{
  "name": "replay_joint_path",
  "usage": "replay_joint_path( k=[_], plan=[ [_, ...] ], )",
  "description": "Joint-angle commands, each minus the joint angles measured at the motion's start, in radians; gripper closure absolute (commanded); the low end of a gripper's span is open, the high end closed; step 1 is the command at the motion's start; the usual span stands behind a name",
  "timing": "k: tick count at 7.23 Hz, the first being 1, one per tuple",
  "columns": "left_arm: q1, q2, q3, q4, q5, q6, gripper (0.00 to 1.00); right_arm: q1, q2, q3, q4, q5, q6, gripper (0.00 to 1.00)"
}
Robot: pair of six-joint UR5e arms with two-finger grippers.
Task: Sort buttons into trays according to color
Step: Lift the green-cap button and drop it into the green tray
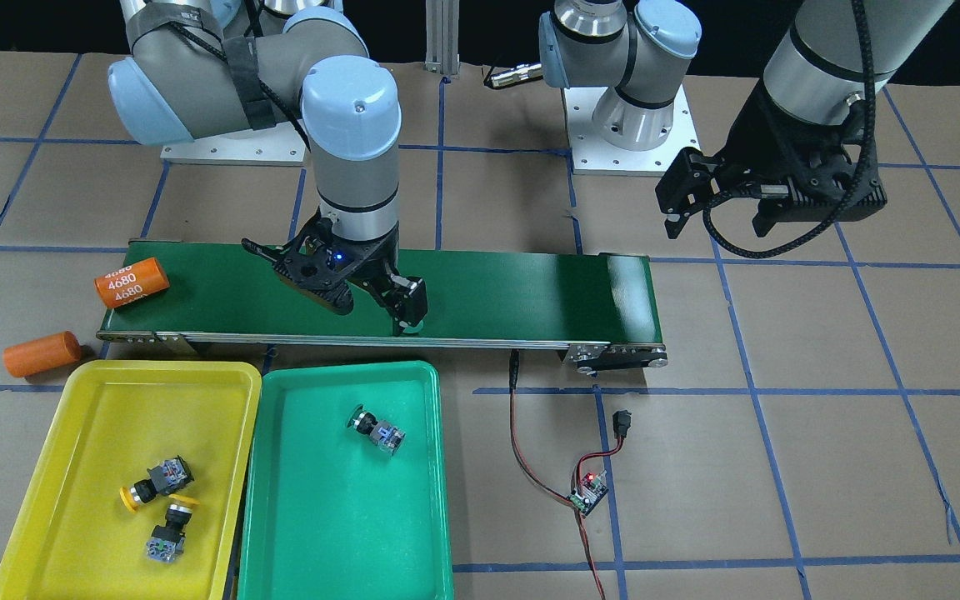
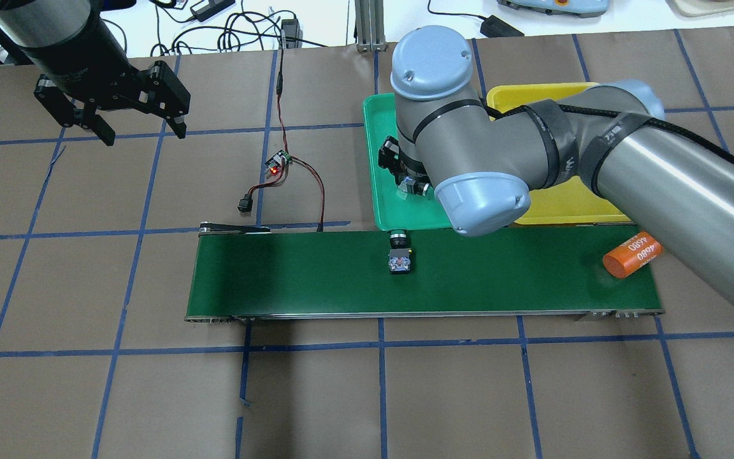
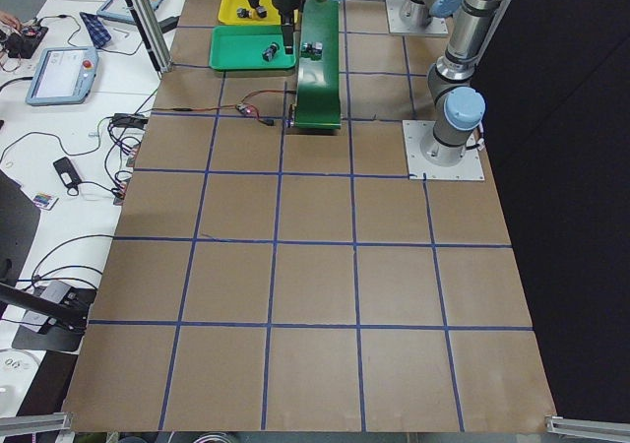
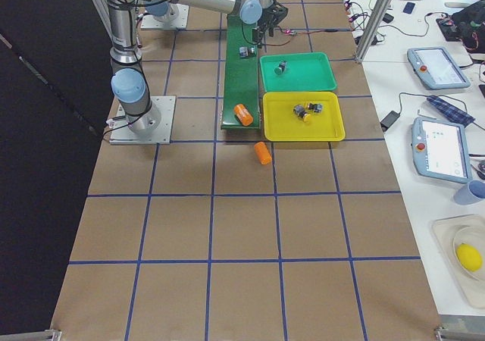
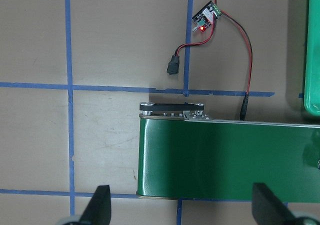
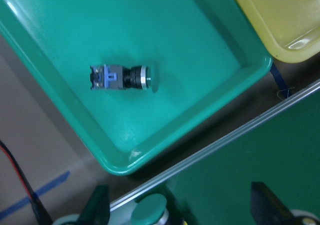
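A green-capped button (image 1: pixel 407 305) lies on its side on the conveyor belt (image 1: pixel 513 292), cap toward the trays; it also shows in the overhead view (image 2: pixel 399 254). My right gripper (image 1: pixel 355 287) hangs open just above the belt beside it. In the right wrist view the green cap (image 6: pixel 150 210) sits between the open fingers (image 6: pixel 100 205). Another green button (image 1: pixel 376 429) lies in the green tray (image 1: pixel 347 368). Two yellow buttons (image 1: pixel 155 479) (image 1: pixel 170 527) lie in the yellow tray (image 1: pixel 163 368). My left gripper (image 1: pixel 717 204) is open and empty, high over the table beyond the belt's other end.
An orange cylinder marked 4680 (image 1: pixel 132 282) lies on the belt's end near the yellow tray. A second orange cylinder (image 1: pixel 41 352) lies on the table beside that tray. A small circuit board with red and black wires (image 1: pixel 588 492) lies near the green tray.
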Motion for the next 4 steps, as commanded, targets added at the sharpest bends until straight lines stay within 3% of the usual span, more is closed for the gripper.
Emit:
replay_joint_path(
  k=[1, 4],
  plan=[
    [0.000, -0.001, 0.000, 0.000, 0.000, 0.000, 0.00, 0.011, -0.020, 0.075, -0.012, 0.010, -0.198, 0.00],
    [0.002, 0.000, 0.000, 0.000, 0.000, 0.000, 0.00, 0.013, 0.004, 0.081, 0.005, 0.024, -0.195, 0.00]
  ],
)
